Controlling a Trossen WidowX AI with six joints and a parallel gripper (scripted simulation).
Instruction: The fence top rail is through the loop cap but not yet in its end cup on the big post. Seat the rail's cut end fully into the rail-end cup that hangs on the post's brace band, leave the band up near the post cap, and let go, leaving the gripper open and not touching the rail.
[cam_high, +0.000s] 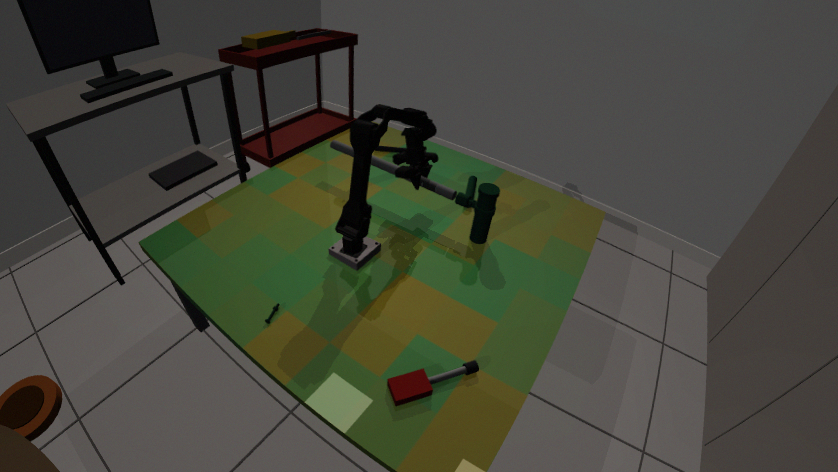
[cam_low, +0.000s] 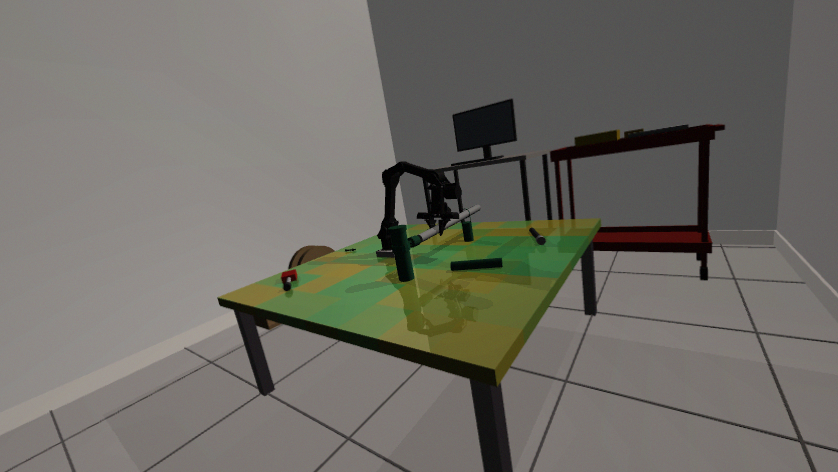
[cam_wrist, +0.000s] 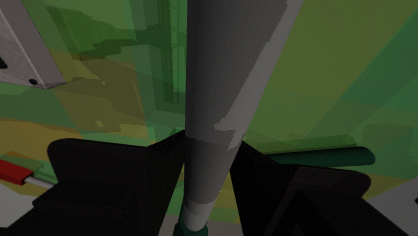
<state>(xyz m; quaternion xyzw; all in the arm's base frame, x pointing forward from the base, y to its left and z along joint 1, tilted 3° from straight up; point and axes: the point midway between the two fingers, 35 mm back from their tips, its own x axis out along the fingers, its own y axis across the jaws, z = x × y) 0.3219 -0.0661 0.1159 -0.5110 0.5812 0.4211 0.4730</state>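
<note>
clamped on the fence top rail (cam_high: 381, 167) (cam_low: 451, 223) (cam_wrist: 215, 90) with the gripper (cam_high: 417, 175) (cam_low: 436, 227) (cam_wrist: 208, 134) | rail's long axis crosswise between fingers — aimed at rail-end cup (cam_high: 465, 199) (cam_low: 415, 240) (cam_wrist: 192, 232), beside big post (cam_high: 480, 218) (cam_low: 402, 255) | likely next: push along axis, cupward

Room around the tabletop (cam_high: 451, 304) (cam_low: 363, 304), dimly lit. Floor (cam_high: 234, 381) (cam_low: 662, 351): pale square tiles with dark joints. Walls (cam_high: 527, 76) (cam_low: 205, 117): plain gray, with a pale baseboard. Beyond the tabletop, in the exterior view: desk (cam_high: 129, 96) (cam_low: 523, 157) bearing a monitor (cam_high: 87, 29) (cam_low: 484, 126); red cart (cam_high: 239, 57) (cam_low: 704, 193), yellow box (cam_high: 265, 39) (cam_low: 596, 138) on its top shelf.
</note>
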